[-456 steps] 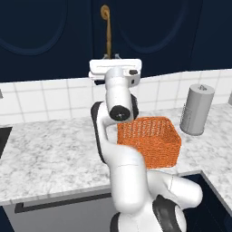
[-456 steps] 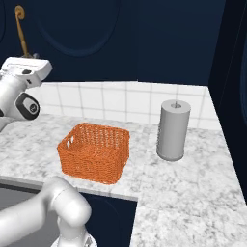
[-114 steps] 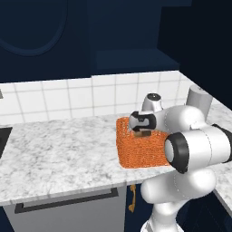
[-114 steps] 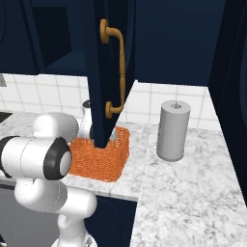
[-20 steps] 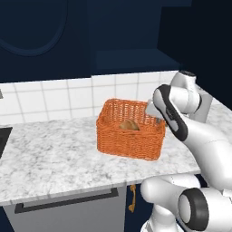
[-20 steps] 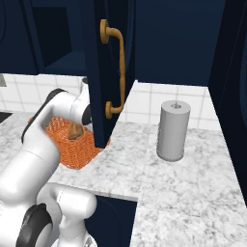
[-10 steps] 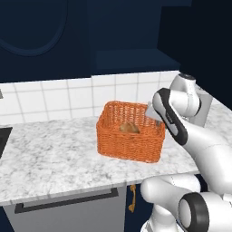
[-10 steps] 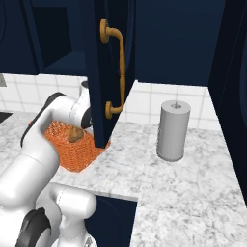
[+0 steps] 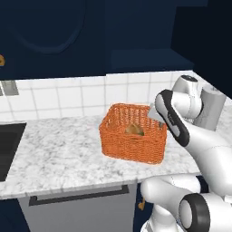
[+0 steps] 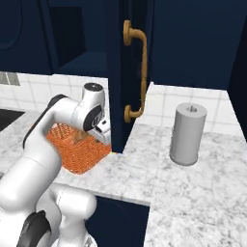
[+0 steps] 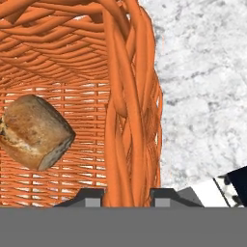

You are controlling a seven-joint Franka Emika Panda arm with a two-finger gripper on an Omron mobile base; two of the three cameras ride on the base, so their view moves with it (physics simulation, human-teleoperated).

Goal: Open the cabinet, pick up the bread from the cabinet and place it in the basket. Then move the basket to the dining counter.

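Note:
The orange woven basket [image 9: 131,146] is held just above the marbled counter with the tan-brown bread [image 9: 134,130] lying inside it. In the hand view the bread [image 11: 34,132] rests on the basket floor, left of the wall. My gripper [image 11: 128,195] is shut on the basket's [image 11: 130,96] right wall, one fingertip on each side of the rim. From the right base view the gripper [image 10: 101,131] sits at the basket's [image 10: 72,152] far right edge. The cabinet door [image 10: 118,72] with its brass handle [image 10: 137,72] stands open. The dining counter is out of view.
A grey paper-towel roll [image 10: 187,133] stands on the counter to the right, also seen as the roll [image 9: 211,108] behind my arm. A dark sink [image 9: 7,145] lies at the far left. The open cabinet door hangs just right of the basket. A grey drawer front [image 9: 77,206] runs below the counter.
Over the last second the basket and bread have barely moved; my arm shifted slightly. Earlier the cabinet was shut and the basket empty, and the basket has since moved left.

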